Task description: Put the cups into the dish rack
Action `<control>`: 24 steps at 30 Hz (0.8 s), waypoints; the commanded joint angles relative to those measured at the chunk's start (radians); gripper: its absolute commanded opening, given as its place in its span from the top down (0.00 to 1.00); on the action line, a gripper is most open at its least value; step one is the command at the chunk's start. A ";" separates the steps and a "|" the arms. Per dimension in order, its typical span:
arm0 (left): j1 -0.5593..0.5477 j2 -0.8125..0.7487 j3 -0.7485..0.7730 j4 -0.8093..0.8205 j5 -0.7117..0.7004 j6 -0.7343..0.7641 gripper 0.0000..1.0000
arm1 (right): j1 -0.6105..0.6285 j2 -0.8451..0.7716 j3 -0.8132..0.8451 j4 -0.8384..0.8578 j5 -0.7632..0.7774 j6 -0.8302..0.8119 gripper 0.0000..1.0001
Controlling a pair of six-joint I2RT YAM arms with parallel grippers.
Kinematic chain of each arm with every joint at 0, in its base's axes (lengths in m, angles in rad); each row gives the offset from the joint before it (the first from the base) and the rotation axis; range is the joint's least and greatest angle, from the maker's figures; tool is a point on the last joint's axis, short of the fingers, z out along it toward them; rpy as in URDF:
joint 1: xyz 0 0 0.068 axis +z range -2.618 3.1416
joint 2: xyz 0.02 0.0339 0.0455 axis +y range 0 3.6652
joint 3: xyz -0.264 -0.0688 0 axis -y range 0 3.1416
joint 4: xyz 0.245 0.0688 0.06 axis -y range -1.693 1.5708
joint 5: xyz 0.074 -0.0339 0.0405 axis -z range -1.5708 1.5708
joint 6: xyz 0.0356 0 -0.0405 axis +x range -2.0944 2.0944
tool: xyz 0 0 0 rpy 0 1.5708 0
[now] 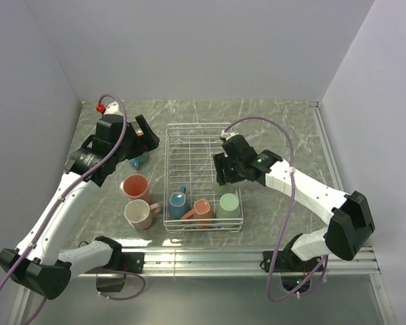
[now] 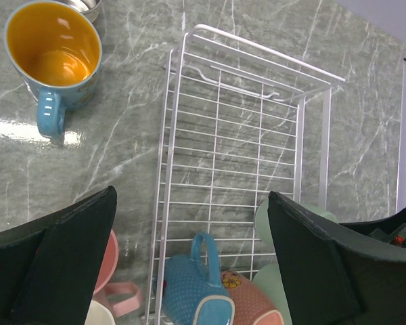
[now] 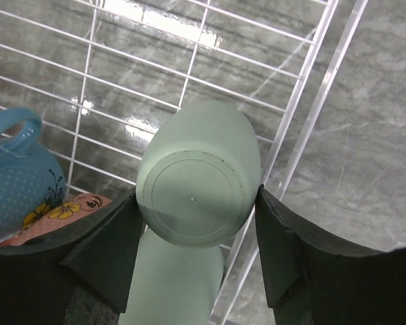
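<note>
The white wire dish rack lies mid-table. At its near end lie a teal cup, a salmon cup and a mint green cup. My right gripper hangs over that end, shut on a second mint green cup, held bottom-up just beyond the first one. My left gripper is open and empty above the table left of the rack. It hangs near a blue cup with an orange inside. A salmon cup and a cream cup stand left of the rack.
A small metallic grey cup sits just beyond the blue cup. The far part of the rack holds nothing. Walls close in the table on the left, back and right. A metal rail runs along the near edge.
</note>
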 commanded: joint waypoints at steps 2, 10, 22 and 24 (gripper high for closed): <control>0.010 0.015 0.019 0.025 0.018 0.018 0.02 | 0.008 0.025 -0.036 0.012 -0.029 -0.021 1.00; 0.026 0.032 -0.006 0.038 0.021 0.002 0.01 | 0.008 0.020 0.003 -0.053 0.003 -0.033 0.33; 0.105 0.070 0.013 0.044 0.041 0.038 0.01 | 0.010 -0.027 0.127 -0.160 0.034 -0.042 0.07; 0.126 0.081 0.019 0.047 0.047 0.045 0.01 | 0.010 -0.044 0.164 -0.175 0.034 -0.042 0.06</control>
